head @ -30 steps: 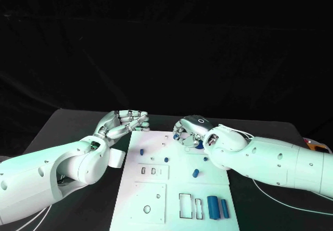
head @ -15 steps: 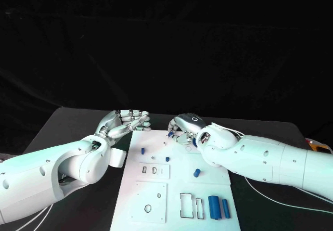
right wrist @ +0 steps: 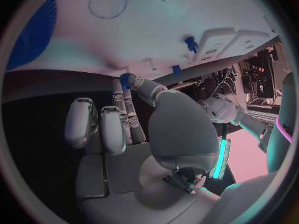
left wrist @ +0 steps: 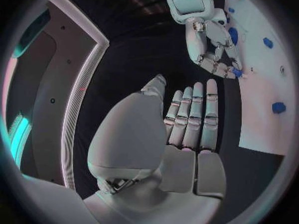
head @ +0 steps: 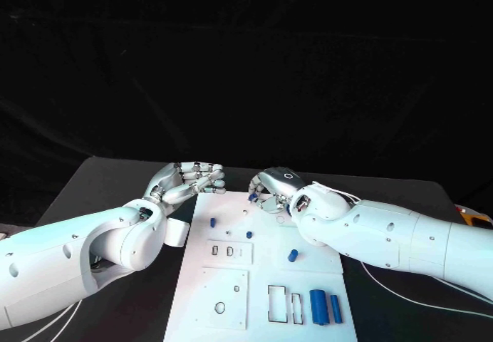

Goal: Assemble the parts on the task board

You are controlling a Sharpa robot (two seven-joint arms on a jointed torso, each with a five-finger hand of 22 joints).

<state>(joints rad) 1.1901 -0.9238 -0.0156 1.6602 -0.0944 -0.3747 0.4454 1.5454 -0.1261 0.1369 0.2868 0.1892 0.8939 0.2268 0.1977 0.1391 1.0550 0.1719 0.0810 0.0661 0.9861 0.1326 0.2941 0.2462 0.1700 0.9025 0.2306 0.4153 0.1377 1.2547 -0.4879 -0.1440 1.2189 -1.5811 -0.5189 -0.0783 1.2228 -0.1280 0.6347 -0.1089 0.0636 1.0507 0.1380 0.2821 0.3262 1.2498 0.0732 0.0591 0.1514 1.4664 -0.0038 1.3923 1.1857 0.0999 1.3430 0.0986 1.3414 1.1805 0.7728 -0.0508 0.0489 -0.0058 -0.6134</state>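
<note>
The white task board (head: 262,274) lies down the middle of the black table. My right hand (head: 271,191) hangs over its far edge and pinches a small blue part (right wrist: 126,79) between thumb and fingertip; the same part (left wrist: 237,72) shows in the left wrist view. My left hand (head: 191,181) hovers beside the board's far left corner with its fingers (left wrist: 193,117) stretched side by side and nothing in them. Two short blue pegs (head: 211,222) (head: 248,234) stand in the board, and a third blue piece (head: 292,255) lies near its middle.
Two blue cylinders (head: 318,306) (head: 335,308) lie side by side at the board's near right, next to rectangular slots (head: 276,303). A large ribbed blue piece (right wrist: 34,35) sits on the board under my right arm. An orange object (head: 469,214) lies at the table's right edge.
My right hand has moved left and toward the board's far edge with the small blue part. The left hand has stayed almost still.
</note>
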